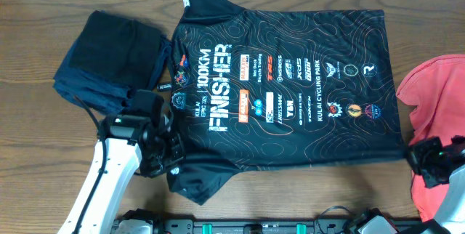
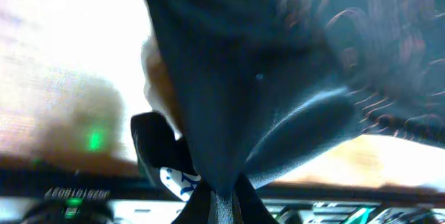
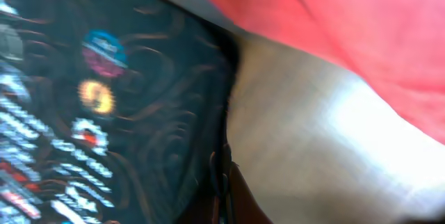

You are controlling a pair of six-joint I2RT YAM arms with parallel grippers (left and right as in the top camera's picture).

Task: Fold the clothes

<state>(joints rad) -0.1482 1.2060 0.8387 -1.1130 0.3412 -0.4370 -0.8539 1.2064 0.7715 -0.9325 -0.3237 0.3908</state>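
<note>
— Where's the black jersey [image 1: 290, 81]?
— Spread flat, print up, across the middle of the bench [image 1: 43, 1]. Collar to the left, hem to the right.
— And the left tool [image 1: 173, 160]?
— Clenched on the jersey's near sleeve. Its wrist view shows the cloth bunching into the tips.
— The right tool [image 1: 425, 158]?
— Closed at the near hem corner. Cloth is pinched between its tips.
— Anything beside it?
— The coral-red T-shirt [image 1: 436, 89] lies crumpled at the right edge, just beyond the hem. A dark folded pile [image 1: 109, 56] sits at the collar end, touching the jersey.
</note>
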